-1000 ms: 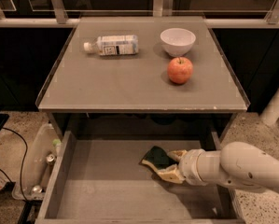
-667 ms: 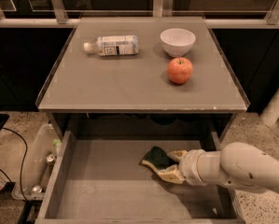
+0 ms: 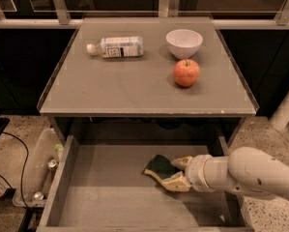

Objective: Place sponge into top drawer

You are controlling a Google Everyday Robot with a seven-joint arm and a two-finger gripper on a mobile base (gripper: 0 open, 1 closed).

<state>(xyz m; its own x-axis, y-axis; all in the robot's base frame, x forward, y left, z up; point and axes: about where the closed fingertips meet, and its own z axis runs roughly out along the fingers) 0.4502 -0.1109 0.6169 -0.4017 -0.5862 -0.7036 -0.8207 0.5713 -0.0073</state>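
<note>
While my arm (image 3: 250,172) reaches in from the right, my claw (image 3: 175,173) sits inside the open top drawer (image 3: 105,197), opening around the sponge (image 3: 158,165), with one pale finger at its upper edge and the other below. The sponge lies low over the drawer's grey floor, right of the middle, dark green side up; whether it touches the floor I cannot tell. Up on the cabinet top (image 3: 124,88) are a plastic bottle (image 3: 116,47) on its side, a white bowl (image 3: 184,42), and a red apple (image 3: 186,73) just in front of the bowl. A bin (image 3: 35,170) holding cans stands left of the drawer.
</note>
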